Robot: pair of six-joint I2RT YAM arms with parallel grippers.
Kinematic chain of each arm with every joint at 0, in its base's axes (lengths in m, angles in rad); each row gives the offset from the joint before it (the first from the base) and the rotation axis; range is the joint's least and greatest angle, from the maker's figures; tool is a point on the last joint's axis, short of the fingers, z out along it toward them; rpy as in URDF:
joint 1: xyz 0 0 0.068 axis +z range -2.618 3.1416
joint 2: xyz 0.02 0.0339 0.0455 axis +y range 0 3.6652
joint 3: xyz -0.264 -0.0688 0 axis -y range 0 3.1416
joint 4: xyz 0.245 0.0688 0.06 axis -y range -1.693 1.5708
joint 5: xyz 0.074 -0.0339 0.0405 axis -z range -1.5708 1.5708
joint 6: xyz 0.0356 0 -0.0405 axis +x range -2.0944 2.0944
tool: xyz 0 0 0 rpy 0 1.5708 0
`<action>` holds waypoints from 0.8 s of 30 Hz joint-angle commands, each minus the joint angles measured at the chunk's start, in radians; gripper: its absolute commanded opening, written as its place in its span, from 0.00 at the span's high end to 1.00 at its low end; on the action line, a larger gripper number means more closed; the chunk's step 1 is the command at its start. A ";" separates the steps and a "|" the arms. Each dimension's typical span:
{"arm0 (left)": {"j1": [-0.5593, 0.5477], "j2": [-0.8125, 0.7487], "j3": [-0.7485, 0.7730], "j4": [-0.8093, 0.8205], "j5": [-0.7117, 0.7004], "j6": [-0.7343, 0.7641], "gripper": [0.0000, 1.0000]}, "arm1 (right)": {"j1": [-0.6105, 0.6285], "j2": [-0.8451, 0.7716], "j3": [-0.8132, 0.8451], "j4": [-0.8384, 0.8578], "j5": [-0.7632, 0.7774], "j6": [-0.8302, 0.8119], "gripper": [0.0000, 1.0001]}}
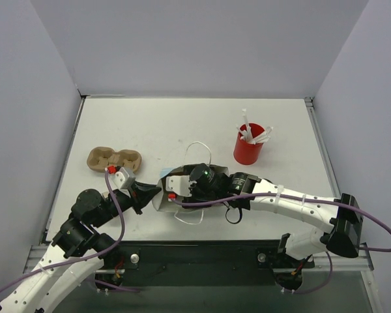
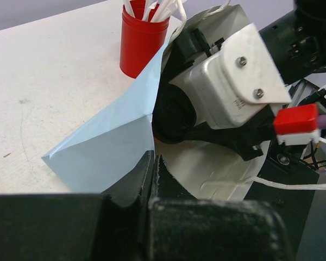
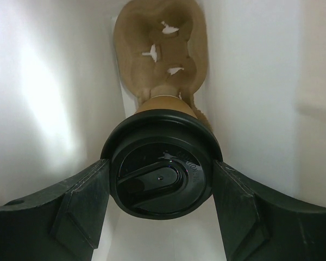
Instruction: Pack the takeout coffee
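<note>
The takeout coffee point(image 3: 162, 176), a tan cup with a black lid, lies inside the blue bag point(image 1: 161, 201) in the right wrist view, between white inner walls. Its base rests against a brown cup carrier point(image 3: 160, 49) deeper in the bag. My right gripper point(image 3: 160, 163) has a finger touching each side of the lid. In the top view the right wrist point(image 1: 205, 179) reaches into the bag's mouth, and the cup is hidden. My left gripper point(image 2: 154, 163) is shut on the bag's edge point(image 2: 108, 147); it shows in the top view point(image 1: 150, 193) at the bag's left side.
A red cup of white straws point(image 1: 247, 151) stands at the back right, also in the left wrist view point(image 2: 141, 43). A second brown cup carrier point(image 1: 114, 158) lies on the table at the left. The bag's white handles loop out in front of and behind it.
</note>
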 commanded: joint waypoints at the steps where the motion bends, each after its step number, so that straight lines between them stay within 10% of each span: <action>1: 0.001 -0.012 0.005 0.026 0.031 0.007 1.00 | -0.020 0.019 -0.018 0.035 0.000 -0.014 0.44; 24: 0.001 -0.012 -0.013 0.006 0.025 0.024 1.00 | -0.052 -0.002 0.003 0.037 0.015 -0.051 0.44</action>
